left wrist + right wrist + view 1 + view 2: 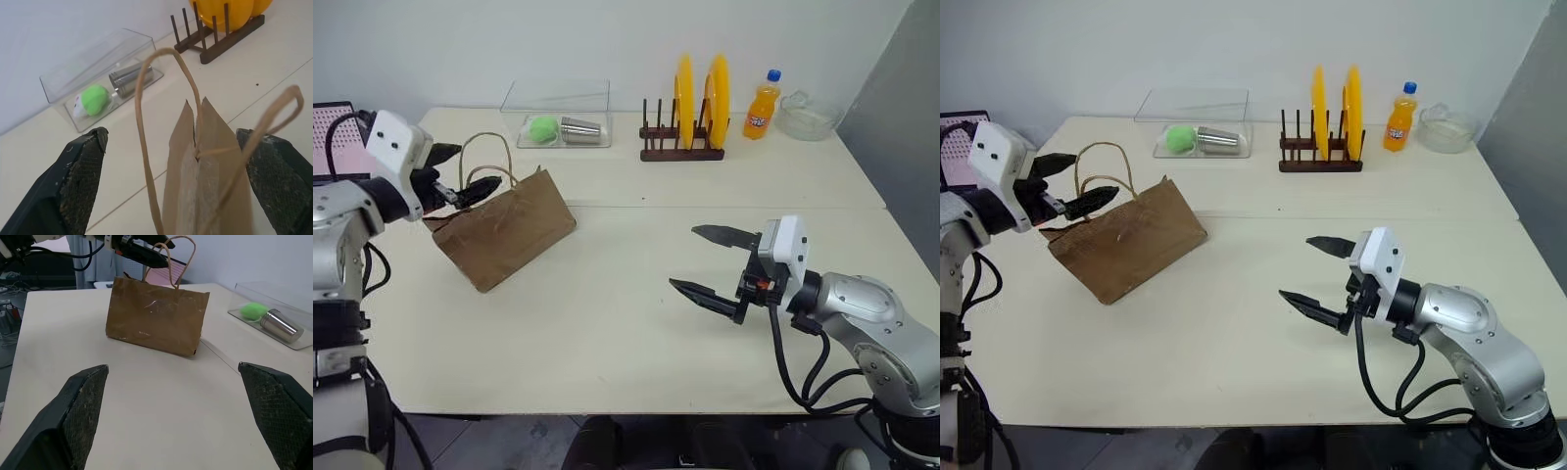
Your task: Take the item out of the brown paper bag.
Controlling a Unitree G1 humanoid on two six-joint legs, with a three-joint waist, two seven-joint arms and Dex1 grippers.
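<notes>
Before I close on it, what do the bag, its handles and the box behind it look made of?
Bag: matte brown kraft paper, by its creases and scuffed, folded edges. Handles: tan twisted paper cord, probably; thin stiff loops standing up unaided. Box: clear, glossy hard plastic, likely acrylic; the green ball and steel cup show through its walls.
</notes>
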